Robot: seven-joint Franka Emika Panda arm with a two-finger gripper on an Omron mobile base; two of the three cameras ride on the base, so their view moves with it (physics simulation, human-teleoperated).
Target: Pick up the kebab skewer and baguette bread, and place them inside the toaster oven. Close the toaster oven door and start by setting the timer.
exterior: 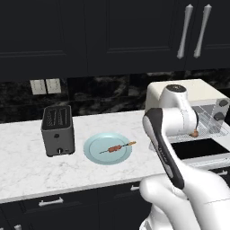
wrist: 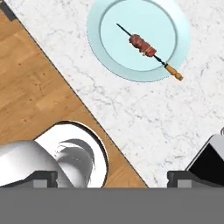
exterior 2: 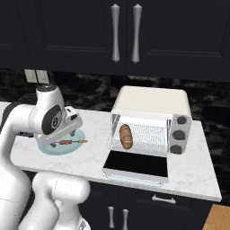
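Dark kitchen, black upper cabinets [exterior 2: 90,31] with silver bar handles, black marbled backsplash, white marble counter [exterior: 27,166] running across both base views. Toaster oven [exterior 2: 150,101] sits toward the counter's right end, back near the wall, cream box with three dark knobs stacked on its right side. Toaster oven door [exterior 2: 137,164] is dropped fully open, dark glass lying flat out to just short of the front edge of the counter. Baguette bread [exterior 2: 126,136] lies on the wire rack inside the oven, left half of the rack, pointing front to back. Light blue plate [exterior: 96,155] sits mid-counter, closer to the front edge than the wall. Kebab skewer [exterior: 117,148] lies flat on the plate, roughly centred, meat chunks in the middle, yellowish handle end reaching over the plate's rim on the oven side. Small dark-grey slot toaster [exterior: 58,130] stands just left of the plate, not touching it. Two light switch plates [exterior: 46,86] on the wall above the toaster.

Gripper [wrist: 113,177] hangs above the counter's front edge between plate and oven, looking straight down; fingers spread wide apart, nothing between them. Wood floor [wrist: 30,92] shows past the counter edge in the hand view.
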